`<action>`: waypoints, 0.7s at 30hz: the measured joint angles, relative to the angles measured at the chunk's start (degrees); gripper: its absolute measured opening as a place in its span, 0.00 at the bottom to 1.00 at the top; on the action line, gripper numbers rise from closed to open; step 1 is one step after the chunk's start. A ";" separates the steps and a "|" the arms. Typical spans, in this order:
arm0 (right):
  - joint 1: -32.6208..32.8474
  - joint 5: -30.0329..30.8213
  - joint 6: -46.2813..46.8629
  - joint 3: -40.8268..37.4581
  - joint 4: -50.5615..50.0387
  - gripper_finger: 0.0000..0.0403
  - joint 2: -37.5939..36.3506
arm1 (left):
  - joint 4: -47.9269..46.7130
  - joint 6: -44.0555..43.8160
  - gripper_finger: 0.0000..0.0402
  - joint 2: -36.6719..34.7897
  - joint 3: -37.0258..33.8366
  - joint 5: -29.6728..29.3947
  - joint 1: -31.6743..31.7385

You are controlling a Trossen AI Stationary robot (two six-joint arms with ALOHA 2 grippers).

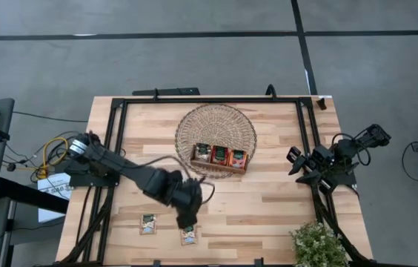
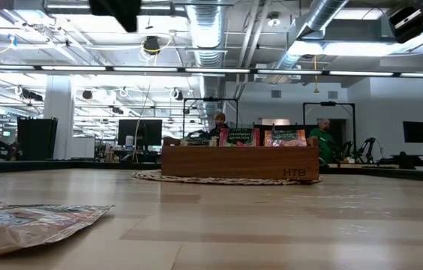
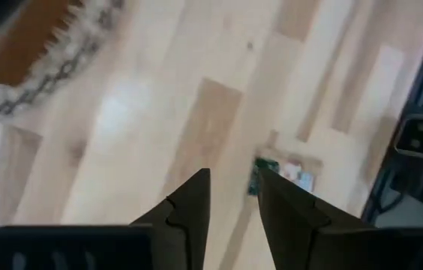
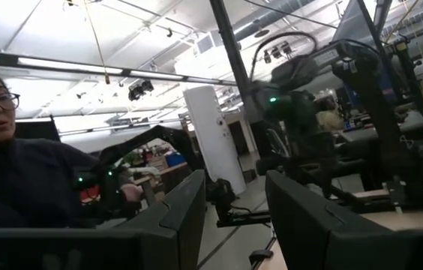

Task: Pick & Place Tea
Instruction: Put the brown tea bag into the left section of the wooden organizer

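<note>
Two tea sachets lie flat on the wooden table near its front edge, one [image 1: 147, 223] to the left and one [image 1: 189, 236] beside it. The second shows in the left wrist view [image 3: 286, 174] just past my fingertips. My left gripper [image 1: 187, 219] [image 3: 232, 172] hovers above it, pointing steeply down, open, with nothing between the fingers. Three more sachets [image 1: 220, 155] stand in a brown wooden tray [image 1: 218, 168] on a round wicker mat [image 1: 216, 119]. My right gripper [image 1: 296, 159] [image 4: 234, 187] waits at the table's right edge, open and holding nothing.
A black frame [image 1: 120, 126] runs along the table's left, far and right sides. A small leafy plant [image 1: 316, 245] stands at the near right corner. In the low view a sachet [image 2: 31, 221] lies close on the left. A person [image 4: 16, 172] shows beyond the table.
</note>
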 joint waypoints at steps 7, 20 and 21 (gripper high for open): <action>0.00 -1.35 0.00 0.00 -0.39 0.33 -0.01 | 1.96 -3.86 0.26 2.07 0.00 -5.13 -6.16; 0.00 -4.36 1.38 0.02 -1.11 0.33 -0.01 | 5.78 2.74 0.26 12.35 -0.02 -3.18 -8.95; 0.00 -4.50 1.38 0.02 -1.11 0.33 -0.01 | 6.00 2.77 0.26 12.77 -0.02 -3.17 -8.95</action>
